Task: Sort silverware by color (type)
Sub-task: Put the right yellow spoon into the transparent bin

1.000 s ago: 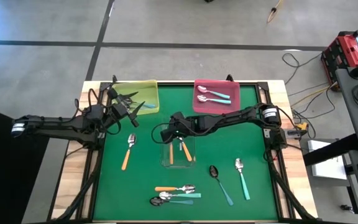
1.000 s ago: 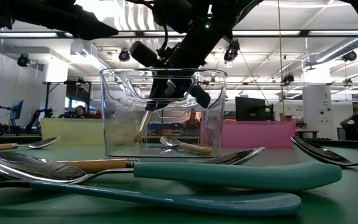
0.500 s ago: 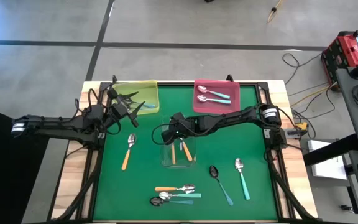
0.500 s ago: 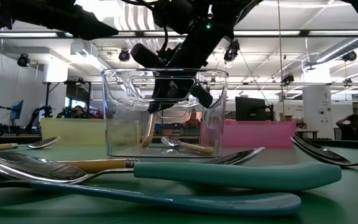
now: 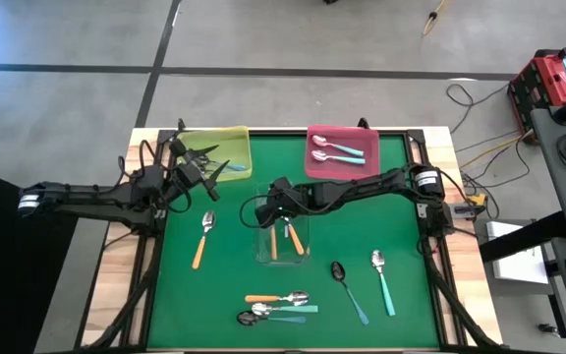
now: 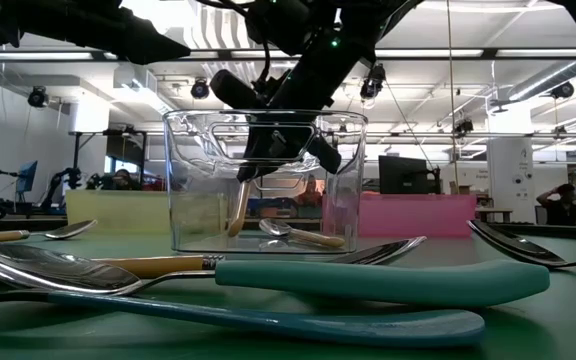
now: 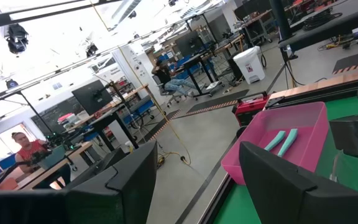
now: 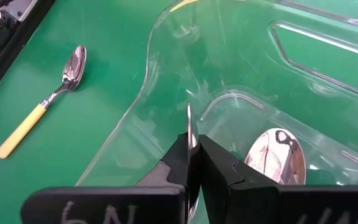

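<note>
Green matting carries the clear tray (image 5: 283, 239), where the right gripper (image 8: 191, 163), clamped on a spoon (image 8: 190, 134), should lower it beside the other spoon (image 8: 276, 155) before releasing; the left gripper (image 5: 207, 169) waits open.

A yellow tray (image 5: 220, 150) and a pink tray (image 5: 347, 165) are sitting along the far edge of the green bench (image 5: 401, 226), while a clear tray (image 5: 260, 252) is standing near the bench's middle.
</note>
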